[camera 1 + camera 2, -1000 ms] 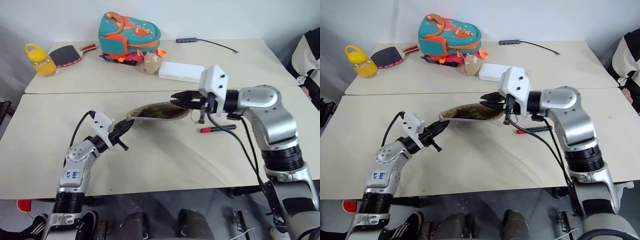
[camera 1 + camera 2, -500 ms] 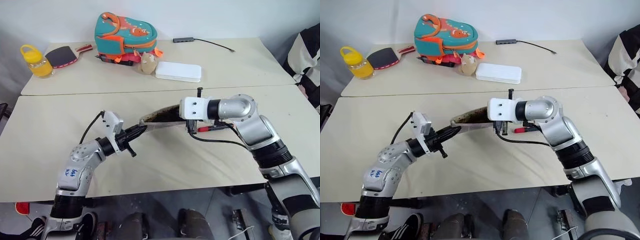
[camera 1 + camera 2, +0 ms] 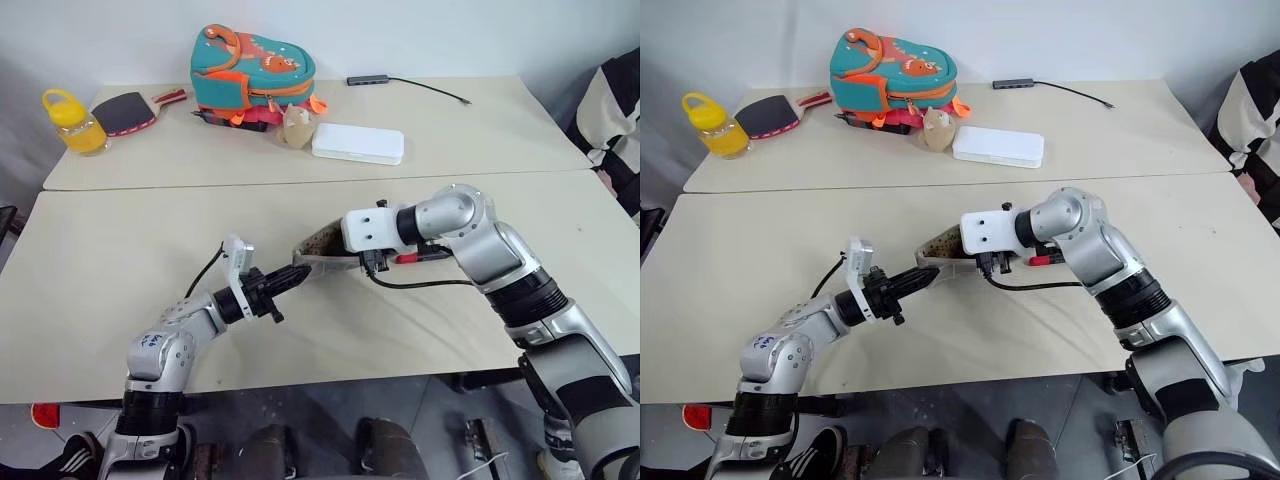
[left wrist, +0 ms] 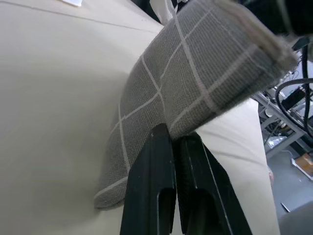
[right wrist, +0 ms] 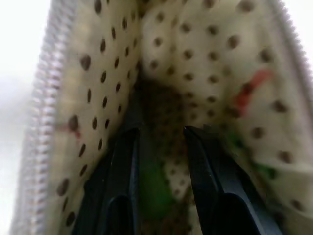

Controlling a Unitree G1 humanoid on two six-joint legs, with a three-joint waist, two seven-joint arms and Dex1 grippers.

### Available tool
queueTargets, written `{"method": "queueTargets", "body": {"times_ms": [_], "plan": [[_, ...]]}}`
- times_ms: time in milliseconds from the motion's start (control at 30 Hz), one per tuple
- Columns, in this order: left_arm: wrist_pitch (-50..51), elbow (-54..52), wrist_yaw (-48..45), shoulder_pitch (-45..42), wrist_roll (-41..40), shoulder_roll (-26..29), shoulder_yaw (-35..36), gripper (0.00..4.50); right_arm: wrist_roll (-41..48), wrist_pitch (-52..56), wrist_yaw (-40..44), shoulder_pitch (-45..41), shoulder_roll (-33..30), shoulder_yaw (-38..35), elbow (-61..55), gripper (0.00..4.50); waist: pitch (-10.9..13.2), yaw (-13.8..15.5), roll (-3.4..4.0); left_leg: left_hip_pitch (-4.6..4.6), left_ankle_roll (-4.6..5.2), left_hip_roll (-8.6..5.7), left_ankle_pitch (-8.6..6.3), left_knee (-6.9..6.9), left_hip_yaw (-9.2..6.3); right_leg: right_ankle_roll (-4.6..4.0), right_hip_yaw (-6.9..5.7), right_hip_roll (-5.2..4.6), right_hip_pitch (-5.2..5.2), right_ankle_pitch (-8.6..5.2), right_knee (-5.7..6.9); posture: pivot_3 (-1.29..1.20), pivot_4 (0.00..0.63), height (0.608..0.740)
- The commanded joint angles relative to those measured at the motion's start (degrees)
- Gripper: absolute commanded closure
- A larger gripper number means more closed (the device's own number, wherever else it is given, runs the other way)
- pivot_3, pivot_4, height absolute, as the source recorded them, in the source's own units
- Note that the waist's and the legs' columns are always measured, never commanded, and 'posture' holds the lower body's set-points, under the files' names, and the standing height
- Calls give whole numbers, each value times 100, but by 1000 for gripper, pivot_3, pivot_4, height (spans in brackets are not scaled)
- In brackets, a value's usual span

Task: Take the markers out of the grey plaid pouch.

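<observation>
The grey plaid pouch (image 3: 322,247) hangs over the near table between my two grippers, its mouth turned toward my right hand. My left gripper (image 3: 296,273) is shut on the pouch's lower end, and its black fingers (image 4: 156,161) pinch the checked fabric (image 4: 195,73). My right gripper (image 5: 161,131) is open and reaches inside the pouch's dotted lining. A green marker (image 5: 154,188) lies blurred between its two fingers (image 5: 122,181). A red marker (image 3: 425,256) lies on the table behind my right forearm, partly covered by it.
On the far table stand a teal-and-orange backpack (image 3: 255,65), a white flat box (image 3: 358,143), a yellow bottle (image 3: 70,120), a table-tennis paddle (image 3: 125,110) and a grey hub with its cable (image 3: 375,79). Someone's striped sleeve (image 3: 615,110) shows at the right edge.
My right gripper has sunk, turned into the pouch's mouth and opened. My left gripper has shifted right and rolled with the pouch's end, so the pouch now hangs shorter and steeper.
</observation>
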Motion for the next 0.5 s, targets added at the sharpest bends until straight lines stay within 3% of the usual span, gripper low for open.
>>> {"method": "queueTargets", "body": {"times_ms": [33,233,367,500], "plan": [[-30,-13,-46,-17,-75,-9,39,4500,-217,-82,-35,-185,73,96,202,3033,0,-2,0,1,0,0,0,0,0,0,0,0,0,0,1,0,150,740],[-72,-82,-95,-15,-195,-80,72,4500,-307,-95,-49,-238,221,114,386,3033,0,-5,0,1,-2,0,1,1,1,0,2,0,0,0,1,0,150,740],[-4,-167,-119,13,-262,-76,81,4500,-444,-265,-208,-247,271,103,470,1904,0,-6,0,1,-3,0,2,1,1,0,2,0,0,0,2,0,150,740],[25,-208,-104,39,-261,-87,43,4500,-522,-361,-250,-190,328,138,557,1904,0,-7,0,1,-3,0,2,0,0,0,2,1,0,0,2,0,150,740]]}}
